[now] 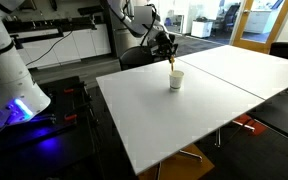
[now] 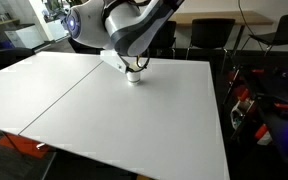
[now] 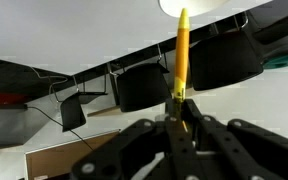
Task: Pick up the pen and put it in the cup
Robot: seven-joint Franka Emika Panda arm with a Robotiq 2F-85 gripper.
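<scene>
End effector (image 3: pixel 181 110) clenched on the pen (image 3: pixel 182 55) near one end, free tip hanging just above the cup (image 1: pixel 175 79). Judging by looks, it's a light, stiff, slick stick, so the end grip may let it pivot.

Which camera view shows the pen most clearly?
The wrist view: the pen stands large and sharp, clamped in the gripper. In an exterior view the pen is a tiny stick above the cup. In an exterior view the arm hides it.

Smooth matt white table (image 1: pixel 154 110), matt white cup (image 1: pixel 175 79), smooth yellowish pen (image 3: pixel 182 55)
</scene>
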